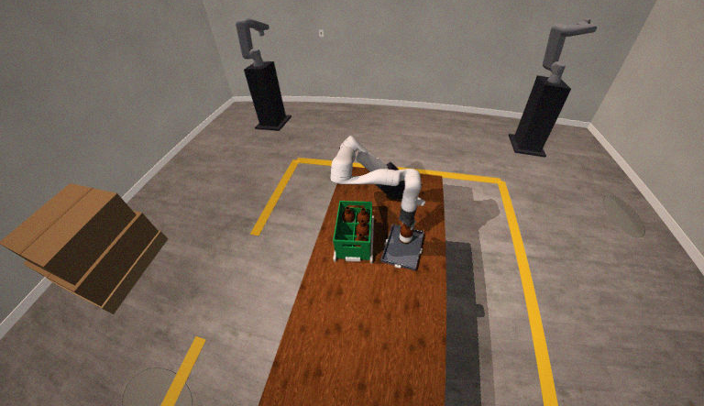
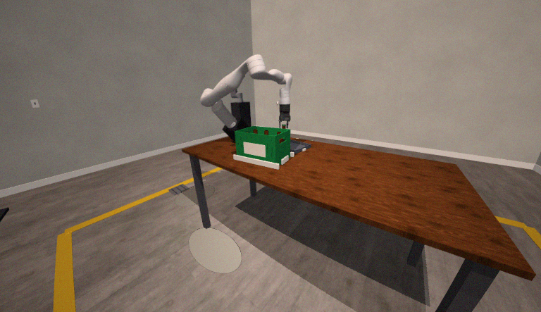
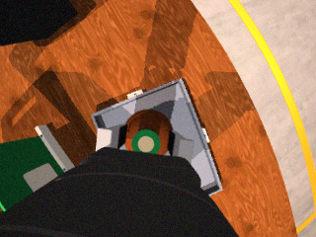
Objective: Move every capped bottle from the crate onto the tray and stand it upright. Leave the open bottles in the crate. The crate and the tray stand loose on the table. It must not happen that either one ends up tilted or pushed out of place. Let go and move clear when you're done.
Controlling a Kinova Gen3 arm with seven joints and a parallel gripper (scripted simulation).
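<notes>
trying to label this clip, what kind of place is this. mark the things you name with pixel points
Probably a robotics lab or test workcell: a white robot arm (image 1: 386, 177) (image 2: 231, 81) is working at a wooden table (image 1: 363, 329) (image 2: 382, 177), yellow tape (image 1: 524, 271) (image 2: 119, 208) marks off the floor around it, and two more arms stand on black pedestals (image 1: 267, 95) (image 1: 542, 114) behind.

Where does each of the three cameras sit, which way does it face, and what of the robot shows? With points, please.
Top: high beyond the table's far end, looking down its length toward the arm (image 1: 381, 176) (image 2: 229, 85); arm and hand (image 1: 407, 227) (image 2: 283, 124) (image 3: 147, 136) show.
Exterior: off the crate's (image 1: 353, 249) (image 2: 260, 146) (image 3: 17, 165) side, looking across the table; arm and hand show.
Wrist: on the arm, facing down at the tray (image 1: 398, 256) (image 2: 299, 146) (image 3: 199, 143); dark housing and fingers show.
Top and wrist share the capped bottle (image 1: 406, 234) (image 2: 283, 126) (image 3: 146, 120).
</notes>
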